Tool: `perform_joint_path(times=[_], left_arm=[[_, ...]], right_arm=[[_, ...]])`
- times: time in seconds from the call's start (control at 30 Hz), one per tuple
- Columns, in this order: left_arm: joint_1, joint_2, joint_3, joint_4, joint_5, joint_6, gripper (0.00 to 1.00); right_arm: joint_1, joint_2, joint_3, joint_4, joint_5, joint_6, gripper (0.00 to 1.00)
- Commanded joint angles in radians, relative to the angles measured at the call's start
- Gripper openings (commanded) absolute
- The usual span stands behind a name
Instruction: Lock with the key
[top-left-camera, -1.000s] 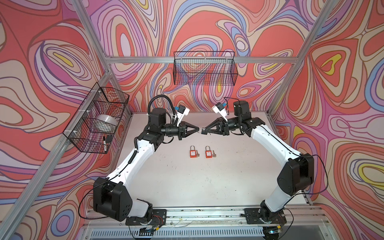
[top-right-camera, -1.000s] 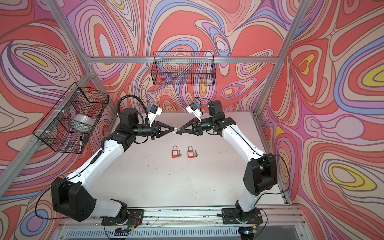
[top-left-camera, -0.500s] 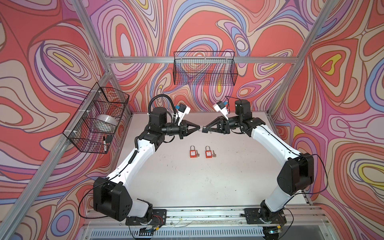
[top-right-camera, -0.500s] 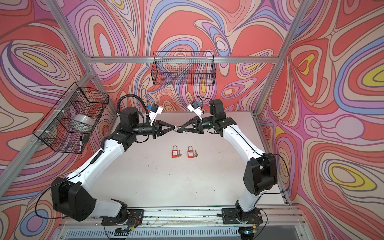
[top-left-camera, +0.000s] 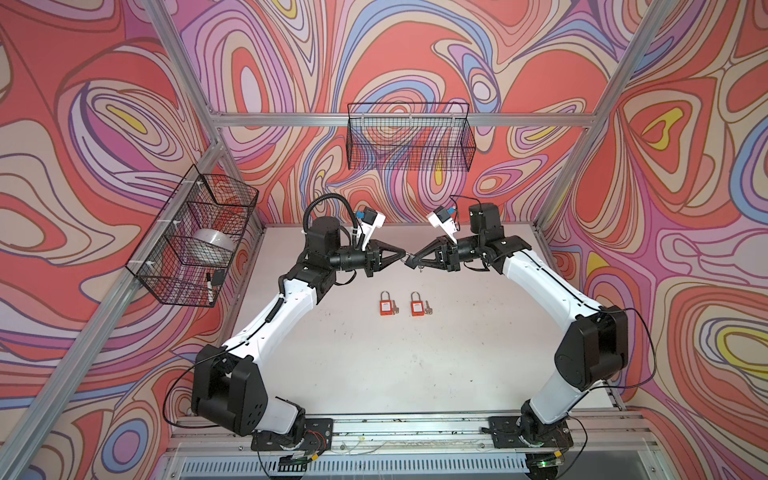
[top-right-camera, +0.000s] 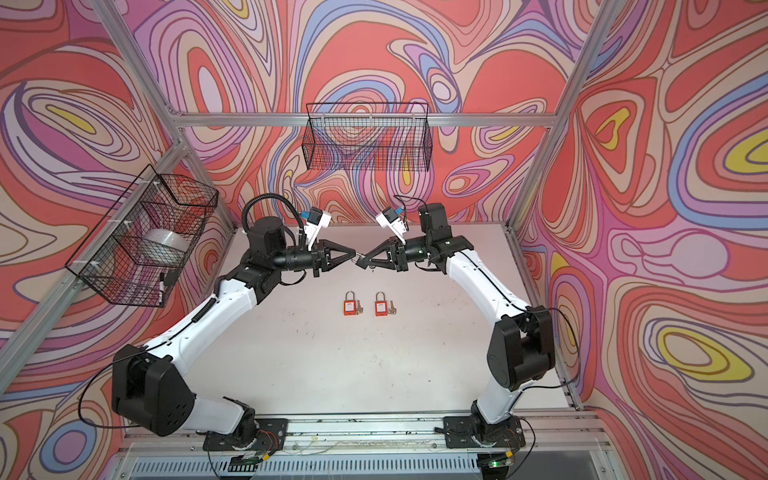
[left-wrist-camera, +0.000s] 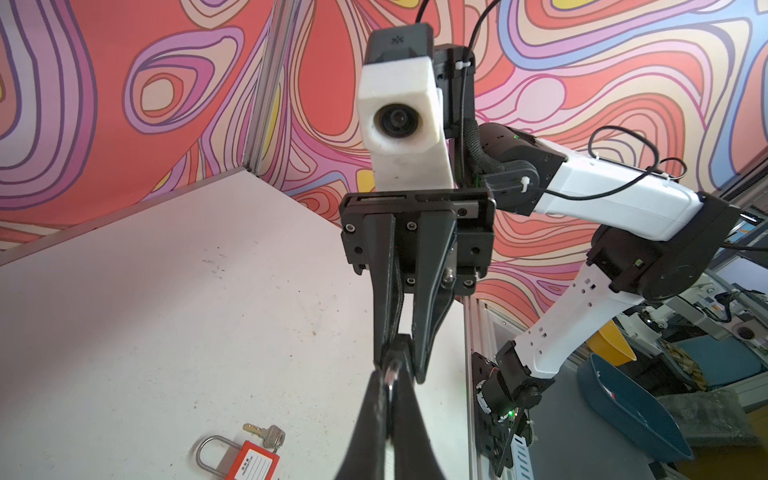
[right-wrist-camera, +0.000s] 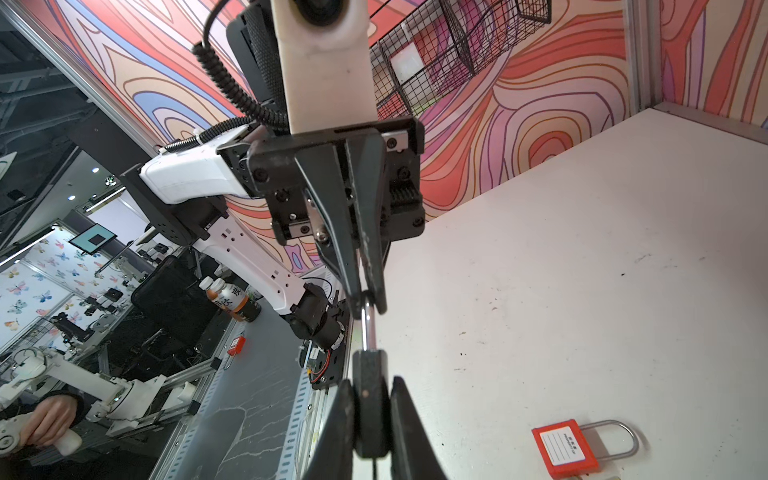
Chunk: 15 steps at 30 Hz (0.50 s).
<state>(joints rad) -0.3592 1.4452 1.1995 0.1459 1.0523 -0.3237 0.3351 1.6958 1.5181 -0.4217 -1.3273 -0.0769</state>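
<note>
Jaws: both clamped on 1 black-and-metal piece (right-wrist-camera: 371, 399) | white table (top-left-camera: 374, 365): 2 red padlocks (top-left-camera: 385, 307) | swirl-patterned walls (top-left-camera: 415, 62)

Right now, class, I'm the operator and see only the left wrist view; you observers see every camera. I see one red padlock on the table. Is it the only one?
Observer: No. In both top views a left red padlock and a right red padlock lie side by side, with a key beside each.
Operator: What joins the two grippers?
Observer: In the right wrist view, a metal shaft runs from the black object held in the right gripper to the tips of the left gripper.
Operator: Is anything stored off the table?
Observer: In a top view, a wire basket at the left holds a white roll.
</note>
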Motion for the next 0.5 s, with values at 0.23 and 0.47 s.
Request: perform_joint_path(times=[0.23, 0.47], left_arm=[[-0.010, -0.013, -0.036, 0.141, 0.056, -0.124, 0.39], [-0.009, -0.023, -0.058, 0.147, 0.049, -0.135, 0.51]], right_arm=[[0.005, -0.053, -0.044, 0.008, 0.096, -0.049, 0.00], [-0.002, -0.054, -0.055, 0.033, 0.107, -0.031, 0.00]])
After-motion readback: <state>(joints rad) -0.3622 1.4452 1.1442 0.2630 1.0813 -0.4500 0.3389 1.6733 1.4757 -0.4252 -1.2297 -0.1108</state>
